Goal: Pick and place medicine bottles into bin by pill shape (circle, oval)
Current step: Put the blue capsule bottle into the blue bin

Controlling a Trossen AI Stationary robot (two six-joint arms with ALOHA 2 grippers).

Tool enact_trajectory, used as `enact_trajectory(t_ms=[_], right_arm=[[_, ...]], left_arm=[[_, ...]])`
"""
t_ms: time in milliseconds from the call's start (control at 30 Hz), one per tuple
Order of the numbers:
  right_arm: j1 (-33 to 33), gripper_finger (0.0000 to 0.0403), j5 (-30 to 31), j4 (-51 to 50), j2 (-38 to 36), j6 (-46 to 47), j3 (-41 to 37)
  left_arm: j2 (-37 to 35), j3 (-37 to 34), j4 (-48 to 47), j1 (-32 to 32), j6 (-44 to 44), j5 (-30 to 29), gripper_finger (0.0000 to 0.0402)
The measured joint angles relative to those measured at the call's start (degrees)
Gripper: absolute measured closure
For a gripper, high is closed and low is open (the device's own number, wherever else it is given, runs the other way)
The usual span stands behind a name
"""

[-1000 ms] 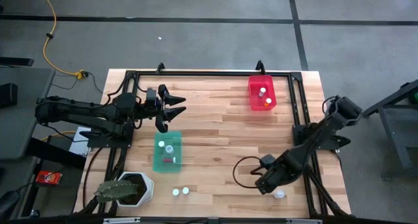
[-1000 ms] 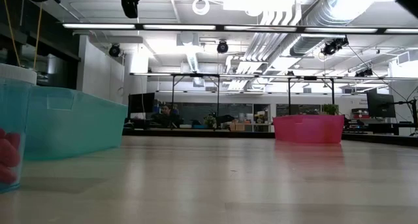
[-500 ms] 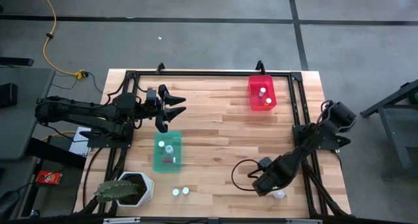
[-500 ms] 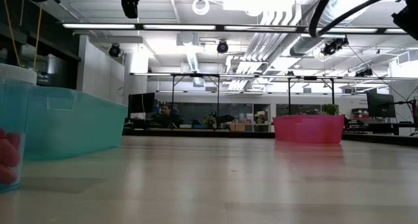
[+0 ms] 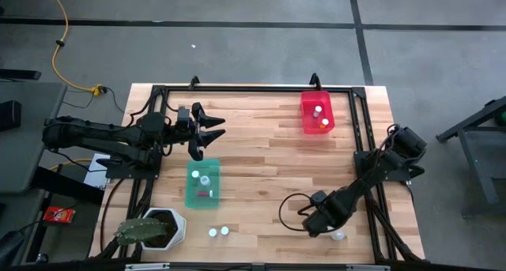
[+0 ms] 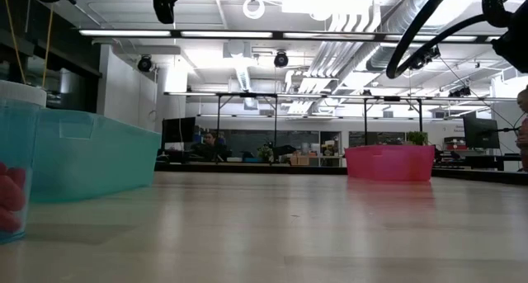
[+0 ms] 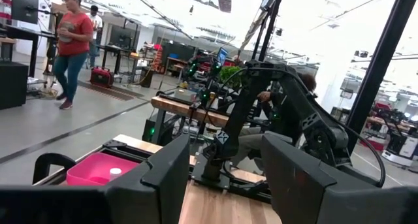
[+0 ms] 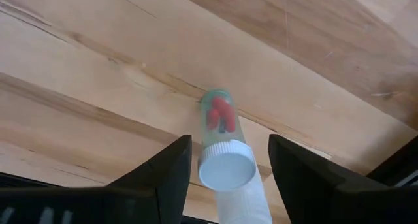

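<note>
The right wrist view shows red pills (image 8: pixel 219 114) inside the bottle (image 8: pixel 223 155).

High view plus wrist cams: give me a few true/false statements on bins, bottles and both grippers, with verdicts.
1. The red bin holds two bottles. True.
2. The right gripper is above the green bin. False: it is low at the table's near right, by a bottle.
3. That bottle lies between the right gripper's open fingers. True.
4. The left gripper grips a bottle. False: its fingers stand open with nothing between them.
5. Two bottles stand on the table beside the plant pot. True.
</note>
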Motion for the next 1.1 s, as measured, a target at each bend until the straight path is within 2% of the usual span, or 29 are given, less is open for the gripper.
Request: enact_trajectory(t_ms=[333,567,633,700,867,933,1000,1100], right_arm=[[0.0,0.0276,-0.34,0.0,0.0,-0.17,0.0],[-0.46,0.0299,0.84,-1.63,-3.49,-7.67,0.0],[-1.19,0.0299,4.03,-3.86,-6.8,-10.61,0.0],[-2.41,0.0299,9.96,-5.41,-11.15,-13.81,0.0],[-8.6,0.0299,30.13,-3.81,-22.87,-25.09,0.0],[-12.7,0.0299,35.26,-1.33,-26.43,-31.22,0.0],[-17.43,0.0299,36.51,2.94,-29.0,-40.14,0.0],[-24.69,0.0299,33.7,11.66,-30.51,-55.48,0.0]], left_arm=[[0.0,0.0,0.0,0.0,0.02,0.0,0.0224],[0.0,0.0,0.0,0.0,0.02,-0.09,0.0224],[0.0,0.0,0.0,0.0,0.01,-0.09,0.0224],[0.0,0.0,0.0,0.0,0.02,-0.09,0.0224],[0.0,0.0,0.02,0.0,-0.32,-0.11,0.0224],[0.0,0.0,0.02,0.0,-1.75,-0.11,0.0224],[0.0,0.0,0.02,0.0,-3.64,-0.08,0.0224],[0.0,0.0,0.02,0.0,-6.25,0.56,0.0224]])
